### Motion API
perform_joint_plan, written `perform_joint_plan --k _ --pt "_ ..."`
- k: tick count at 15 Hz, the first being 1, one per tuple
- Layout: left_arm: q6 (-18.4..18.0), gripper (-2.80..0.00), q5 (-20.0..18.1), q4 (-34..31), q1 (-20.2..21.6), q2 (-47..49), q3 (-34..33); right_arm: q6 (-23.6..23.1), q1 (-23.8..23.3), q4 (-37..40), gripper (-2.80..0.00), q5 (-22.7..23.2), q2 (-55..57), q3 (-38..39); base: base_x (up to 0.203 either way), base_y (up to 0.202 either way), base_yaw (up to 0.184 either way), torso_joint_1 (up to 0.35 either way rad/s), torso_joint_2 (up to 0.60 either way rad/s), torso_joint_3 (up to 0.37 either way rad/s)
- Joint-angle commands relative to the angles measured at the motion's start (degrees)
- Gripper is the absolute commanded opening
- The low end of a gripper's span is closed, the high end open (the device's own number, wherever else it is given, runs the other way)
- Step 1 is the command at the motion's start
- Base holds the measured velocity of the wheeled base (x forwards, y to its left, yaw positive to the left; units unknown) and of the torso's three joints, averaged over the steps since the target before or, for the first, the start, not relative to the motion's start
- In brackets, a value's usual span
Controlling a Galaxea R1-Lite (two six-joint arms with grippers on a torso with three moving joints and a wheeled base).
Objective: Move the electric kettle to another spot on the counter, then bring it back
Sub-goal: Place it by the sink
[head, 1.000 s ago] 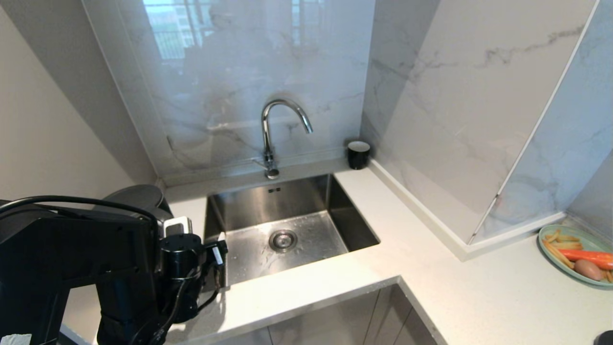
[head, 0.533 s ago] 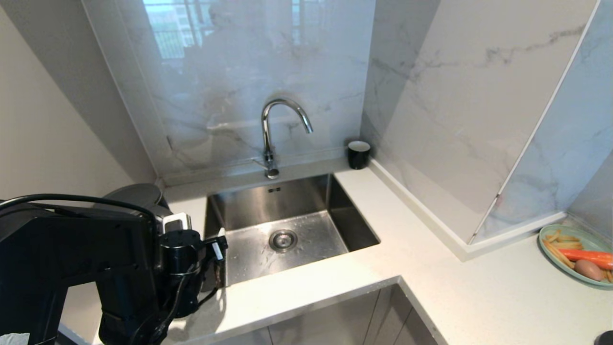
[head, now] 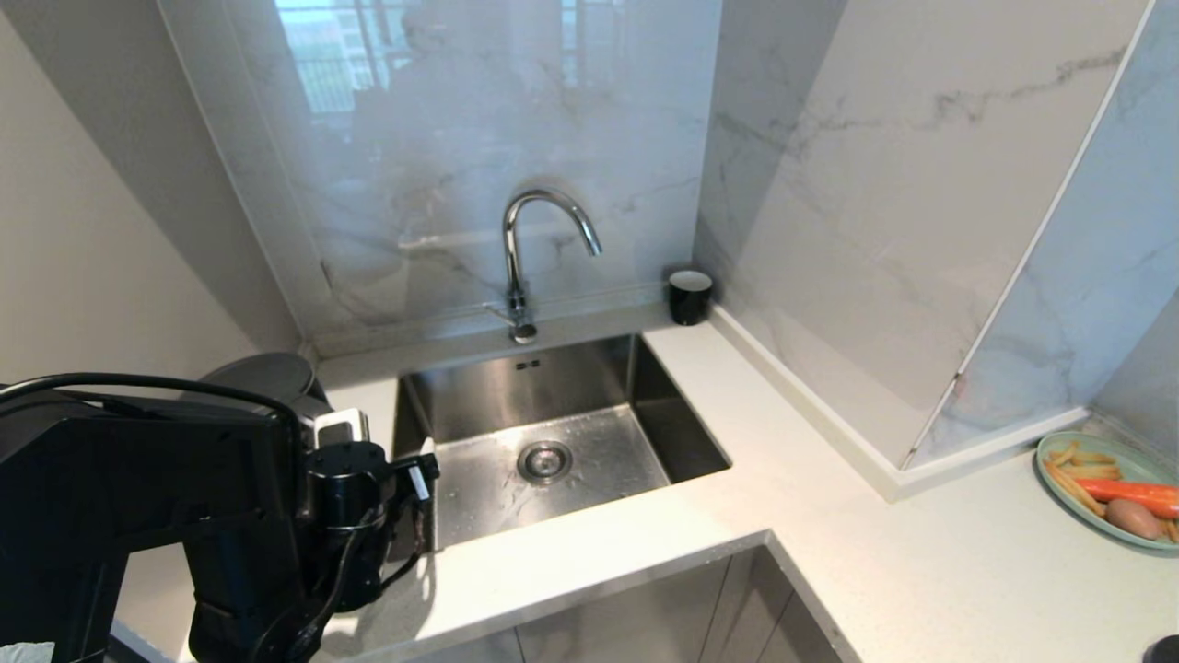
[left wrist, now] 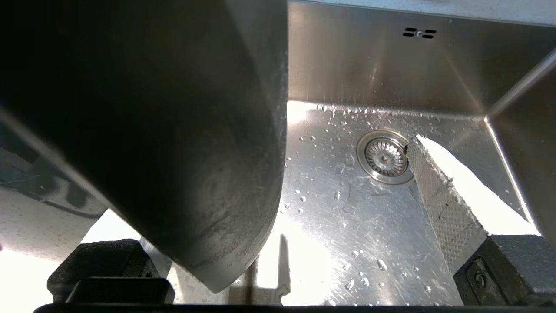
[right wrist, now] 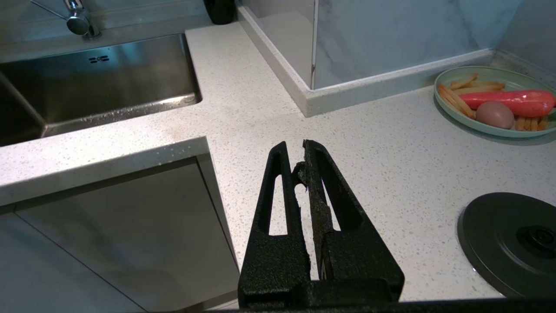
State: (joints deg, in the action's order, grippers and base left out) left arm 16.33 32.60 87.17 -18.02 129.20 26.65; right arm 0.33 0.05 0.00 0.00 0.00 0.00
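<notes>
Head view shows the counter (head: 645, 543) wrapping the steel sink (head: 553, 442), with the electric kettle (head: 262, 378) standing left of the sink, far from its base disc (right wrist: 512, 243) beside the right gripper (right wrist: 299, 163), whose jaws are pressed together. The left gripper (left wrist: 343, 195) has its jaws spread around the kettle's dark body. Judging by this, the outward move looks done; the return remains. The arm hides most of the kettle, handle included.

Brushed steel sink (head: 553, 414), glossy marble-look wall panels (head: 479, 166), matt speckled counter (head: 829, 516), seemingly scuffed black plastic kettle (left wrist: 173, 130)
</notes>
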Motion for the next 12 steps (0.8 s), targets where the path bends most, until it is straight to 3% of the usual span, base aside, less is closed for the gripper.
perform_joint_plan --k 1,6,10,12 --pt "0.1 0.0 0.2 0.5 0.0 -0.1 0.0 0.0 0.0 0.0 -2.8 0.0 0.0 0.0 0.0 0.0 0.0 0.0 0.0 0.0" --pt "-0.1 0.0 0.2 0.5 0.1 0.2 0.2 0.0 0.0 0.0 -2.8 0.0 0.1 0.0 0.0 0.0 0.0 0.0 0.0 0.0" --pt "0.0 0.0 0.2 0.5 0.4 0.2 0.2 0.0 0.0 0.0 -2.8 0.0 0.0 0.0 -0.133 0.0 -0.005 -0.004 0.01 0.008" --pt "0.0 0.0 0.2 0.5 0.4 0.4 0.2 0.0 0.0 0.0 -2.8 0.0 0.1 0.0 0.0 0.0 0.0 -0.014 0.0 0.006"
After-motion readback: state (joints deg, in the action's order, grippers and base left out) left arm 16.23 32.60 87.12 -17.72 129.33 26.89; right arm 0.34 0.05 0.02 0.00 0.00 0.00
